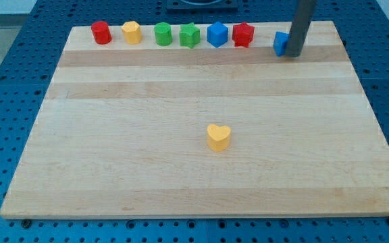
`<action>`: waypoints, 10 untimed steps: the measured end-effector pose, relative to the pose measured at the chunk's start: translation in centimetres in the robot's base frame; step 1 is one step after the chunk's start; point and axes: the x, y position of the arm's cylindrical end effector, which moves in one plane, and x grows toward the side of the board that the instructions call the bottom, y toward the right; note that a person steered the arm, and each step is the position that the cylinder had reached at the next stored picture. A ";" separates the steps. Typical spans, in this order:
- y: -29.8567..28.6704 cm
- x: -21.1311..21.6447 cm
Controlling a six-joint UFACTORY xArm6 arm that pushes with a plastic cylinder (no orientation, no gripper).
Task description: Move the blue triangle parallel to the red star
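Resting beside the blue triangle (281, 42), apparently touching, my tip (293, 55) is seen near the red star (243, 34); no pincer is fitted.

A pale wooden surface (181, 135) lies on a blue pegboard (5, 81). Along its far edge, from the left, stand a red cylinder (100, 32), a yellow block (132, 32), a green cylinder (163, 34), a green star (190, 35) and a blue hexagonal block (217, 34). A yellow heart (218, 137) sits alone near the middle.
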 end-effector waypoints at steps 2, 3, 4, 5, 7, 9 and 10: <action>-0.4 -0.1; -0.4 -0.8; -0.4 -1.6; -0.4 -1.9; -0.4 -2.8; -0.4 -3.6; -0.4 -3.6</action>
